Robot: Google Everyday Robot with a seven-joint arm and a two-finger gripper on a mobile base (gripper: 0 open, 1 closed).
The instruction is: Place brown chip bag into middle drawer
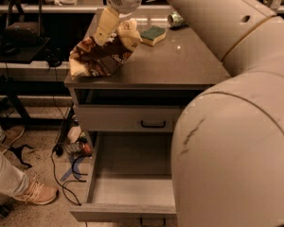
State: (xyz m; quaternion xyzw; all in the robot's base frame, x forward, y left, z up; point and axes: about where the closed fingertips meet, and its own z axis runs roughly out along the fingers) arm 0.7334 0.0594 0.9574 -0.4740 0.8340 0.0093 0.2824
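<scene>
The brown chip bag [97,58] lies on the front left part of the grey cabinet top [180,65], its cream end toward the left edge. My gripper [117,30] comes down from above at the bag's upper right end. It is open, with one finger on each side of that end and the tips touching or just above the bag. The middle drawer [132,183] is pulled out below and its flat floor is bare. My arm hides the drawer's right side.
A green-and-yellow sponge [153,34] and a green can [176,19] sit at the back of the cabinet top. The upper drawer front with its black handle [153,124] is shut. A person's leg and shoe [33,193] and cables [66,160] are on the floor to the left.
</scene>
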